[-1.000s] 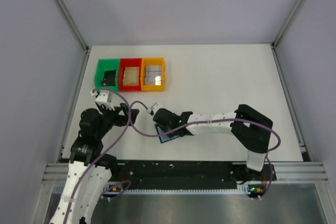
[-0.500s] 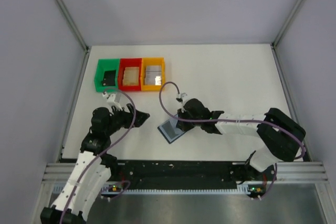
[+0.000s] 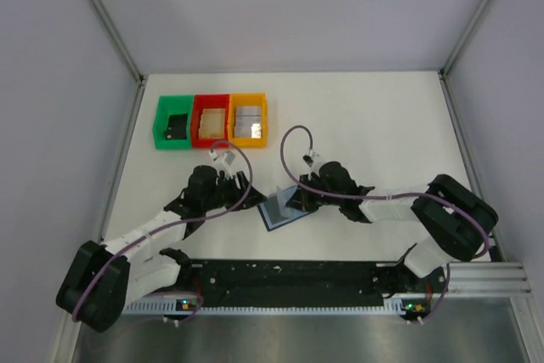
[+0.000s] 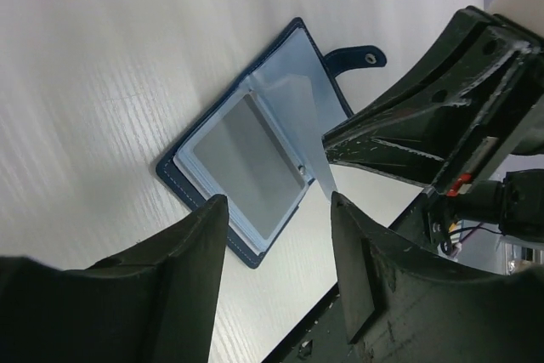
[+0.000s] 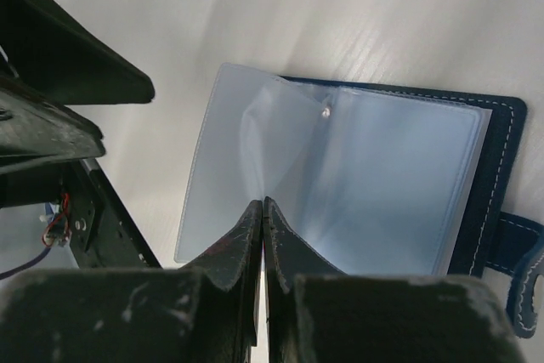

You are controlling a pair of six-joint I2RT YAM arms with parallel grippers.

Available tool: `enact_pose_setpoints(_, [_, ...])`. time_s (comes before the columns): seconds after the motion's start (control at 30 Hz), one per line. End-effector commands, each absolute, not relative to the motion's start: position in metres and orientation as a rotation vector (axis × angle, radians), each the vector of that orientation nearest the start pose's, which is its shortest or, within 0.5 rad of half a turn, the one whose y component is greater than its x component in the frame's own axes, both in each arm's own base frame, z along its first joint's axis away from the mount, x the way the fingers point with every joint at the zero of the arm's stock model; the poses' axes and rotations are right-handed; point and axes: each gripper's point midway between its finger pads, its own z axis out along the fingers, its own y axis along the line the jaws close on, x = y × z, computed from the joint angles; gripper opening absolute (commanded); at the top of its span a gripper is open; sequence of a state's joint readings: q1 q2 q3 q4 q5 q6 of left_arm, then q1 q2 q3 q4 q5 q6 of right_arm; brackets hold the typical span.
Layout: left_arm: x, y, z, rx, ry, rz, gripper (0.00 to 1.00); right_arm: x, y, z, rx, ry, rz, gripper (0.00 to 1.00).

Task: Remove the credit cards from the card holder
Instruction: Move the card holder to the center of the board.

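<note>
The right gripper (image 5: 263,206) is pinched tight on one clear sleeve (image 5: 246,150) of the holder (image 4: 293,104) and holds it raised. Half a second ago the holder lay flat and this gripper was only at its right edge. The left gripper (image 4: 276,210) has stretched in from well left of the holder to just beside its left edge. Its fingers are narrower than before but apart, with nothing between them.

The holder lies open on the table (image 3: 382,125), snap tab (image 4: 353,59) on its right side. One silvery-grey card (image 4: 246,163) shows in its left panel.

The table's near edge and the black rail run close below the holder. Bare white table stretches beyond it and to its right, up to the walls.

There are one holder, one card in sight and two arms. Three bins stand in a row beyond and left of the holder: green (image 3: 158,121), red (image 3: 211,98) and orange (image 3: 247,97).
</note>
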State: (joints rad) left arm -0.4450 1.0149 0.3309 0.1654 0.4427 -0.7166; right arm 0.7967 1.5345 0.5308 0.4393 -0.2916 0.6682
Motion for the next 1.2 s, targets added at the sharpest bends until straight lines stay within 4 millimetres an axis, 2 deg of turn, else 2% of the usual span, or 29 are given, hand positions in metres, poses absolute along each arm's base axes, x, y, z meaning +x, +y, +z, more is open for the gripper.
enact_pose_setpoints(0.0, [0.236,-0.230,0.112,0.017,2.150,-1.126,0.56,0.218,0.327,0.077,-0.335,2.211,1.175,0.00])
enact_pose_setpoints(0.07, [0.233,-0.234,0.105,0.028,2.178,-1.122,0.57,0.220,0.323,0.076,-0.326,2.217,1.142,0.02])
enact_pose_setpoints(0.2, [0.224,-0.237,0.092,0.027,2.226,-1.123,0.58,0.223,0.317,0.088,-0.364,2.204,1.084,0.20])
enact_pose_setpoints(0.37, [0.218,-0.229,0.082,0.000,2.254,-1.079,0.58,0.230,0.300,0.095,-0.423,2.218,0.921,0.35])
enact_pose_setpoints(0.53, [0.214,-0.221,0.079,-0.013,2.272,-1.039,0.63,0.227,0.293,0.100,-0.460,2.220,0.875,0.42])
enact_pose_setpoints(0.63, [0.213,-0.219,0.077,-0.019,2.276,-1.033,0.63,0.221,0.301,0.101,-0.513,2.222,0.922,0.43])
enact_pose_setpoints(0.7, [0.209,-0.219,0.074,-0.019,2.295,-1.039,0.63,0.212,0.317,0.105,-0.605,2.209,0.949,0.44])
enact_pose_setpoints(0.77, [0.210,-0.213,0.074,-0.050,2.282,-1.009,0.63,0.201,0.334,0.098,-0.725,2.232,0.908,0.46])
enact_pose_setpoints(0.87, [0.219,-0.192,0.093,-0.126,2.182,-0.910,0.64,0.193,0.353,0.090,-0.848,2.222,0.795,0.47])
enact_pose_setpoints(0.93, [0.226,-0.176,0.117,-0.157,2.076,-0.852,0.65,0.188,0.366,0.084,-0.881,2.228,0.828,0.47])
enact_pose_setpoints(0.97, [0.224,-0.168,0.117,-0.172,2.078,-0.808,0.66,0.189,0.372,0.083,-0.878,2.223,0.851,0.47])
enact_pose_setpoints(1.03, [0.228,-0.146,0.136,-0.214,1.997,-0.714,0.68,0.188,0.385,0.081,-0.912,2.223,0.842,0.47])
enact_pose_setpoints(1.17, [0.223,-0.110,0.163,-0.256,1.902,-0.566,0.68,0.188,0.387,0.058,-0.977,2.287,0.639,0.47])
